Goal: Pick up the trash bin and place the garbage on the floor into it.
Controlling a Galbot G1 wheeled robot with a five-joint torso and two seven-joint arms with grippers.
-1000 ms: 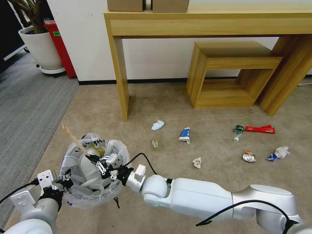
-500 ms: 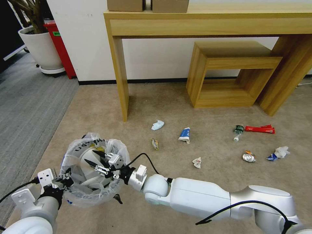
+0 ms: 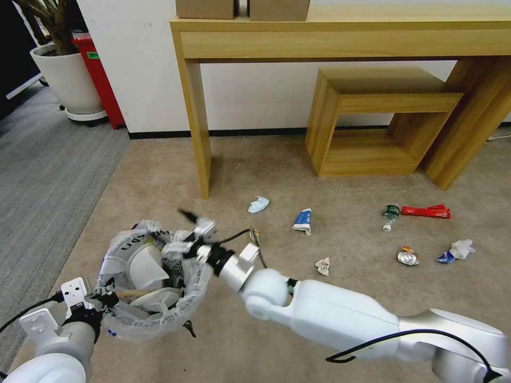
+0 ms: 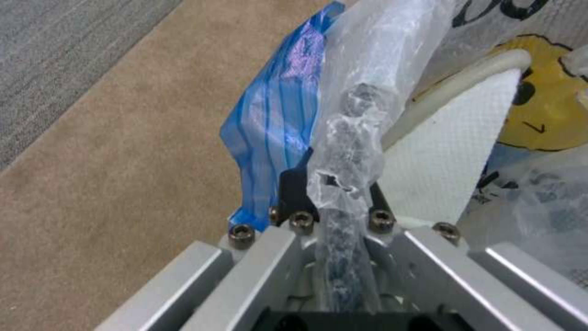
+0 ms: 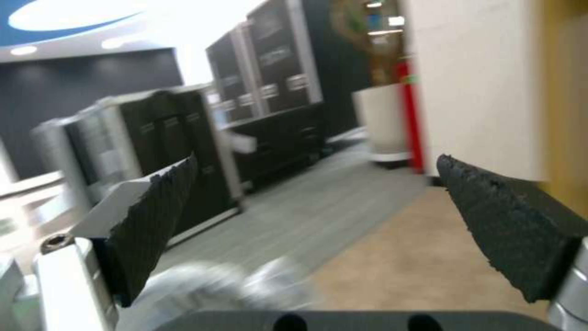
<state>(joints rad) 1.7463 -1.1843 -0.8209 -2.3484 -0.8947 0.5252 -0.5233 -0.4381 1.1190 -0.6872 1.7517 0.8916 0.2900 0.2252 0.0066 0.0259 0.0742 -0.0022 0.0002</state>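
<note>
Right gripper [image 3: 183, 231] has lifted off the trash bin [image 3: 154, 282], wide open and empty; the wooden stick [image 3: 133, 293] it held a second ago now lies inside. More garbage waits on the floor [image 3: 346, 250] beyond it.

Left gripper [image 4: 330, 193] pinches the bin's bag edge.

Right gripper [image 5: 319, 220] gapes at the room.

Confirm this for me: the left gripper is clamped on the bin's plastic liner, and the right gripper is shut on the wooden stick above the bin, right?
Not quite. The right gripper is open and empty, as the right wrist view shows. The left gripper does clamp the trash bin liner.
</note>
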